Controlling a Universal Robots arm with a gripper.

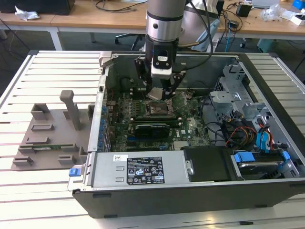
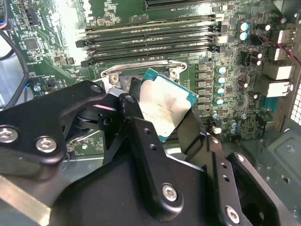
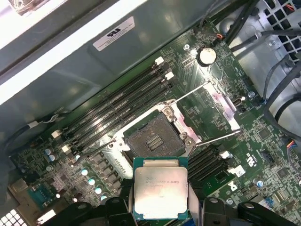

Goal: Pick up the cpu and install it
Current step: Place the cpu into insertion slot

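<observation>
In the exterior view, one open dark-grey computer case (image 1: 190,195) lies on a pale slatted metal desk (image 1: 52,71). One grey moulded parts holder (image 1: 47,133) sits beside it on the exterior view's left, and wooden office desks (image 1: 95,21) stand behind. In the second wrist view, two black fingers (image 2: 138,132) are clamped on opposite edges of the single small square silvery cpu (image 2: 167,106), held tilted above the green motherboard (image 2: 155,14). In the first wrist view, the cpu is near the one open square socket (image 3: 153,139), which long black memory slots (image 3: 113,103) flank.
</observation>
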